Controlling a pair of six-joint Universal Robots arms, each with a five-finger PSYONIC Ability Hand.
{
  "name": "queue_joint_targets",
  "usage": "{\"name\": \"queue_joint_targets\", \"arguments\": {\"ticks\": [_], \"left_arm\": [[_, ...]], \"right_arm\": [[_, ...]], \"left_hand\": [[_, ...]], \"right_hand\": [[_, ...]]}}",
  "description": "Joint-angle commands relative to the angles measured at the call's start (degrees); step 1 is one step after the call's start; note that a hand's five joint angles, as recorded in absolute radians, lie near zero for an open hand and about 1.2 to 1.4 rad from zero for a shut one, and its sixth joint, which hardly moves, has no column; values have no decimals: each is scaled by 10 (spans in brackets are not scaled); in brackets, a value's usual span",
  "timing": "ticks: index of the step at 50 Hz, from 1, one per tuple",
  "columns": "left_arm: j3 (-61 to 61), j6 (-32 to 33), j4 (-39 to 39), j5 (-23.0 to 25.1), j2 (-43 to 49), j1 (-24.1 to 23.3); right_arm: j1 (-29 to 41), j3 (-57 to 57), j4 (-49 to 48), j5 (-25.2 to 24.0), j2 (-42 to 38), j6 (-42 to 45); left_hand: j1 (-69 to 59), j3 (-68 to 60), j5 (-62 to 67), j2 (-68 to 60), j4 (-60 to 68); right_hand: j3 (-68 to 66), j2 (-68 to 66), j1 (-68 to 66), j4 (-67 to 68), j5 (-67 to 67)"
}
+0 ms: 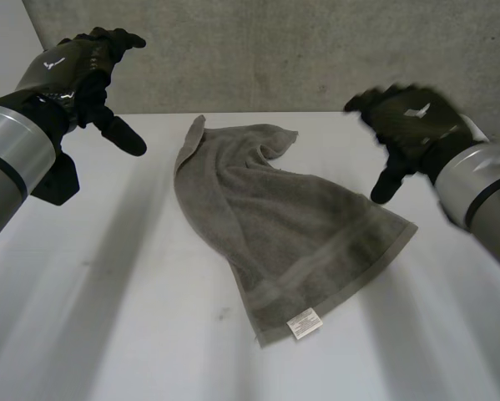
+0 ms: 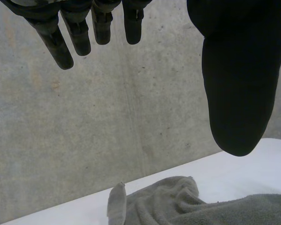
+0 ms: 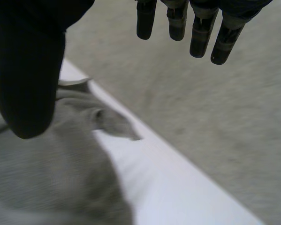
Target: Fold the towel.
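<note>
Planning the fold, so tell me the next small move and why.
The grey towel lies rumpled and skewed on the white table, while the left hand and right hand hover open on either side, touching nothing. So probably lower both hands to its far corners.

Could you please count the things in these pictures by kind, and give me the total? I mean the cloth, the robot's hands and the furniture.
Towel: 1
Hands: 2 (left hand, right hand)
Table: 1
Total: 4
</note>
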State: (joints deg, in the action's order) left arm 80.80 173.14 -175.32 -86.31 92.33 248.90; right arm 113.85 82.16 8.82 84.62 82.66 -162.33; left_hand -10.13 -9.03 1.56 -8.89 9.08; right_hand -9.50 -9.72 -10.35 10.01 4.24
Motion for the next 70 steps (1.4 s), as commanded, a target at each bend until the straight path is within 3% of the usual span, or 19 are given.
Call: {"name": "queue_joint_targets", "arguments": {"ticks": [1,9,17,31,34,38,39,41,44,50,52,61,70], "left_arm": [[-3,0,-17,0,28,4],[-5,0,-19,0,42,18],[-6,0,-19,0,47,19],[-5,0,-20,0,65,19],[-5,0,-20,0,69,18],[-4,0,-20,0,72,18],[-3,0,-20,0,73,18],[-3,0,-20,0,74,18],[-3,0,-20,0,75,18],[-3,0,-20,0,76,18],[-3,0,-20,0,76,18],[-2,0,-20,0,76,18],[0,5,-19,1,107,16]], "right_arm": [[55,14,17,-11,-60,-51],[109,45,-49,-10,-171,-179],[121,72,-145,18,-227,-193],[147,63,-192,41,-288,-237],[150,56,-193,41,-301,-237],[151,50,-193,41,-312,-237],[151,50,-193,41,-312,-237],[151,49,-193,41,-313,-237],[150,48,-193,42,-312,-237],[150,48,-193,44,-312,-236],[148,48,-193,44,-310,-235],[142,55,-182,39,-254,-228],[67,80,-84,-6,-131,-105]], "left_hand": [[-6,-17,-8,-18,16],[-4,-15,-10,-17,15],[-4,-15,-10,-17,15],[-4,-15,-10,-17,15],[-4,-15,-10,-17,15],[-4,-15,-10,-17,15],[-4,-15,-10,-17,15],[-4,-15,-10,-17,15],[-4,-15,-10,-17,15],[-4,-15,-10,-17,15],[-4,-15,-10,-17,15],[-4,-15,-10,-17,15],[-6,-17,-8,-18,16]], "right_hand": [[-5,-3,4,0,-42],[-5,-3,4,0,-42],[-41,-39,-32,36,-6],[-100,-98,-91,95,53],[-135,-133,-127,130,88],[-295,-292,-286,289,247],[-295,-293,-287,290,248],[-447,-445,-439,442,400],[-555,-553,-547,550,508],[-611,-609,-603,606,564],[-704,-702,-696,699,657],[-705,-703,-696,700,658],[-705,-703,-696,700,658]]}}
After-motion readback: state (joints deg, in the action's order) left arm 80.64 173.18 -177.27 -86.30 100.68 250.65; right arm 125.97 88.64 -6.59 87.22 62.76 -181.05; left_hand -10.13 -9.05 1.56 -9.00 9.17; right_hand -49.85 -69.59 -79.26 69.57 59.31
